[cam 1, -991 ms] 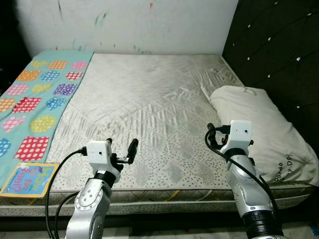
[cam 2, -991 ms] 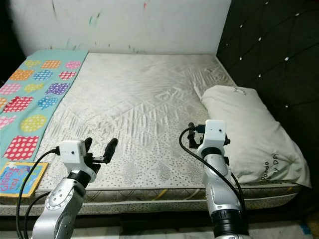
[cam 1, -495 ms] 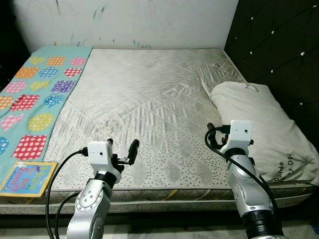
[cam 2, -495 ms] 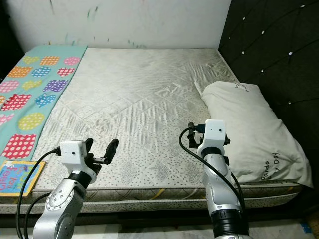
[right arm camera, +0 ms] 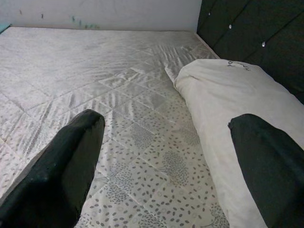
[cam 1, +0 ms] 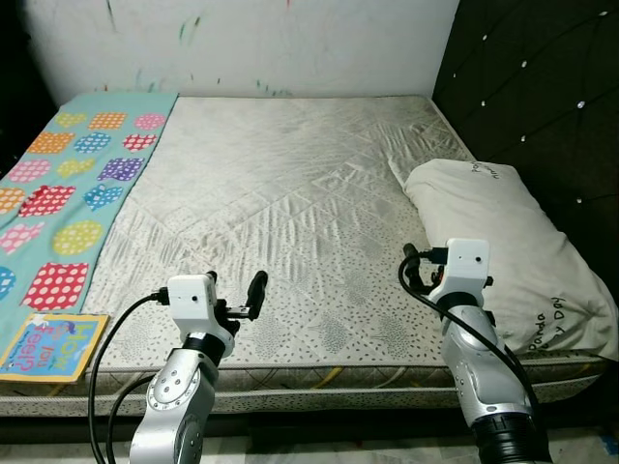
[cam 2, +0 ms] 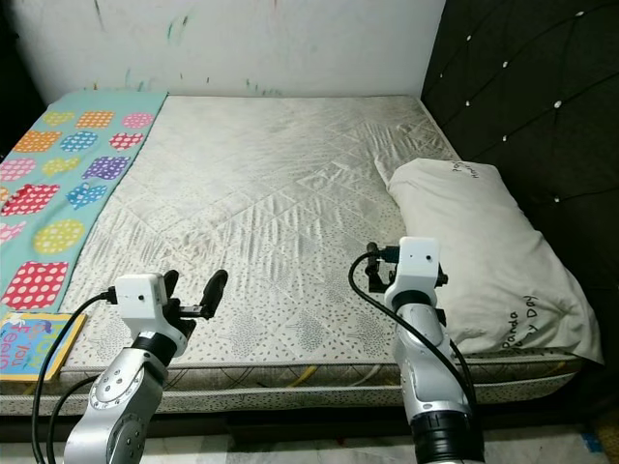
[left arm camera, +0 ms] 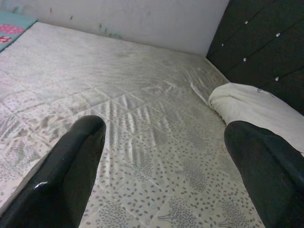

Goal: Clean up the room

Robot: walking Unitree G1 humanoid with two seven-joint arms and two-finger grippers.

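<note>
**Robot at the near edge of the bed, nothing yet in hand**

The robot faces a bare quilted mattress (cam 1: pixel 280 193) from its near edge; the left gripper (left arm camera: pixel 166 166) hovers over the near left part, fingers spread wide and empty; the right gripper (right arm camera: pixel 166 166) hovers over the near right, likewise spread and empty, just beside the white pillow (cam 1: pixel 503 242). That pillow lies along the right side against the dark padded headboard (cam 1: pixel 542 87); a teal patterned blanket (cam 1: pixel 68 193) covers the left strip; a colourful children's book (cam 1: pixel 53 345) rests at the near left corner, on the blanket's end. Judging by this, tidying has hardly begun; the book looks the likeliest stray item left to collect, and the pillow may want straightening.
</note>
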